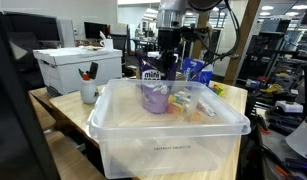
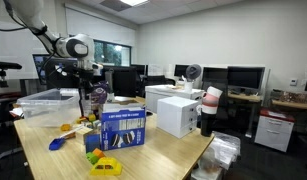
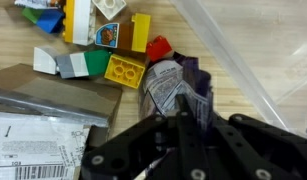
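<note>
Packet first: the crumpled purple foil snack packet (image 3: 173,90) sits pinched between the fingers of my gripper (image 3: 180,110), which are drawn in narrow on its upper fold. It's out toward the middle of the wooden table (image 2: 163,150), well in from the edges. From the wrist view I can't tell whether its bottom is on the wood or just clear of it.

Just beside it is a yellow studded toy brick (image 3: 124,68), with a small red block (image 3: 159,45) a touch further off and more bricks scattered past those. On the other side, the wall of the big clear plastic bin (image 3: 248,45) runs close by. Further out stand a blue cardboard box (image 2: 119,130) and a white lidded box (image 1: 68,68).

My worries are these. I seem to have only a fold of thin, slick foil, so a quick move could let it slide out. Any sideways drift would clip the bin wall or knock the bricks about.
</note>
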### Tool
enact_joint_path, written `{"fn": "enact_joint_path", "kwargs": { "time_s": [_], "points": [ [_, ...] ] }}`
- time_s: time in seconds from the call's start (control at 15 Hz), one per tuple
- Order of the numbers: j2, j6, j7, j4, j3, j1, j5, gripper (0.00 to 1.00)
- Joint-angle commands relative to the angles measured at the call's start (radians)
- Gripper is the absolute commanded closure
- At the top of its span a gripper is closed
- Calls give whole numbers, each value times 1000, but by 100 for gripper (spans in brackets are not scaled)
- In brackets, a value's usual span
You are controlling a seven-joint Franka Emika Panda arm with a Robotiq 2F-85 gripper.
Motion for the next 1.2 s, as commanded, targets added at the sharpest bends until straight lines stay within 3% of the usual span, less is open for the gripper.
{"fn": "enact_joint_path", "kwargs": {
  "time_s": [0.0,1.13],
  "points": [
    [-44,2,14,-40,-3,-4,26,92],
    [-126,-66,38,-2,8,-1,-14,93]
  ]
}}
